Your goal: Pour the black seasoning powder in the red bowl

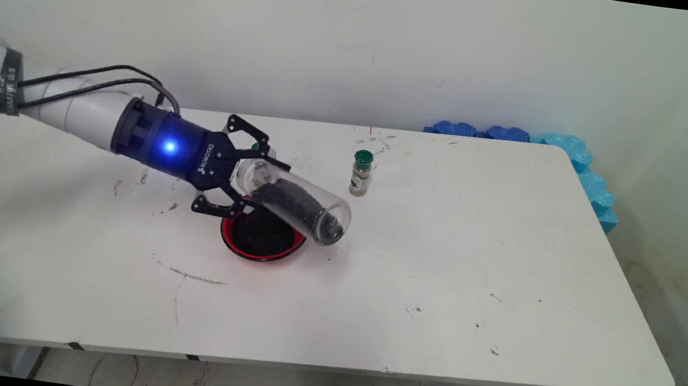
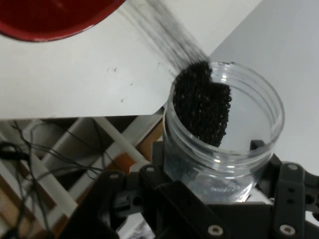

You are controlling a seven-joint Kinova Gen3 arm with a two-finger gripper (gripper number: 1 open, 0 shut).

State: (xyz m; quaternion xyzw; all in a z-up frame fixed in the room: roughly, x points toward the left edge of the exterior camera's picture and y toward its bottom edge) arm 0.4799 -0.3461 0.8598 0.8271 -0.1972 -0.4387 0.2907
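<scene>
White surface (image 1: 370, 299) is sitting against a plain wall, scuffed and marked in places, cables and frame legs showing under the near edge

Nearest to the camera, a red bowl (image 1: 261, 238) is resting on the surface left of centre, already carrying a dark layer of black granules (image 1: 258, 232)

Just above it, the gripper (image 1: 236, 174) is closing narrow on the mouth end of a clear plastic jar (image 1: 294, 203), fingers clamped on the jar's wall. The jar is being held tilted, open mouth lower than the base and pointing left, back toward the gripper, base sitting past the bowl's right rim in the main view. It looks held that way so the contents run toward the mouth: the granules are piling up against the lower side of the jar

Hand view is showing the same jar (image 2: 224, 134) from the mouth end, a dark wedge of granules (image 2: 202, 107) banked at the rim and a blurred streak of them leaving the mouth toward the red bowl (image 2: 50, 20), which is sitting at the top left corner there

Further back, a small spice bottle with a green cap (image 1: 360, 172) is standing upright, well apart from the bowl, untouched

At the far right edge, blue foam pieces (image 1: 575, 158) are lining the wall side of the surface
</scene>
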